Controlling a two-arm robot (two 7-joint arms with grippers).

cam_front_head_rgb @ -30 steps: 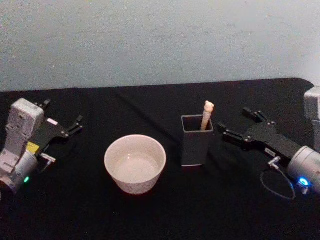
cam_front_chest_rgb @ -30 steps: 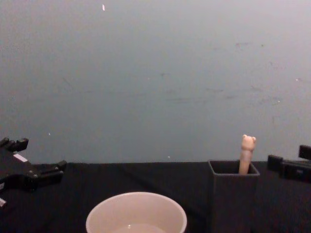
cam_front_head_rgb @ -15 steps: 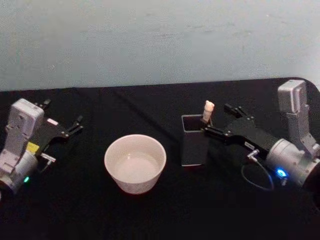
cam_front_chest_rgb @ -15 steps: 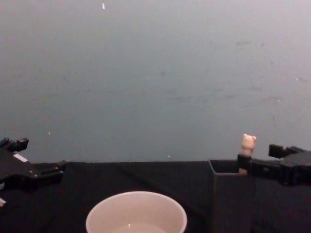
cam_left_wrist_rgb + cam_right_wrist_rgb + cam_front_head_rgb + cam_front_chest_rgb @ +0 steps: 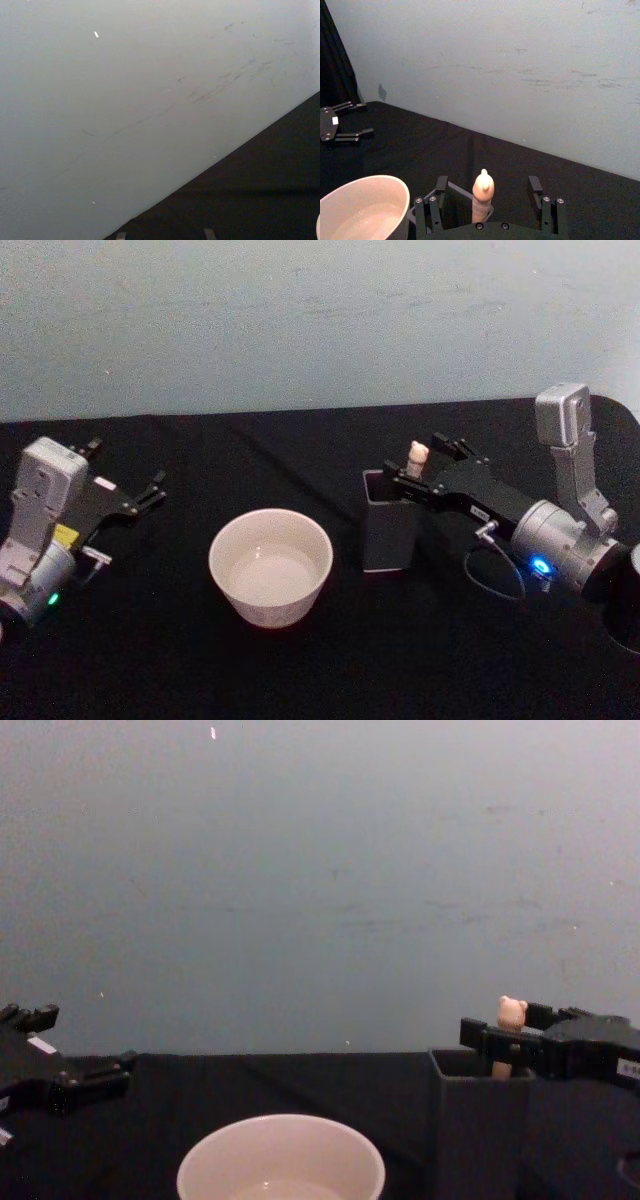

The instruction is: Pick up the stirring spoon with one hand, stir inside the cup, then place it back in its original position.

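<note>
Two jaws are spread astride the spoon (image 5: 483,200), empty: right gripper (image 5: 487,181), just above the holder (image 5: 388,535).
The holder could be tipped by an off-centre close; left gripper (image 5: 125,466) parked open, far left.

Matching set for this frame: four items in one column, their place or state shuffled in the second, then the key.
Column 1
1. stirring spoon
2. cup
3. right gripper
4. left gripper

Column 2
A. open, far to the left, apart from cup and holder
B. standing upright in the dark holder
C. open, one finger on either side of the bear-topped handle, not touching it
D. cream-white and round, to the left of the holder

Pairs: 1-B, 2-D, 3-C, 4-A
</note>
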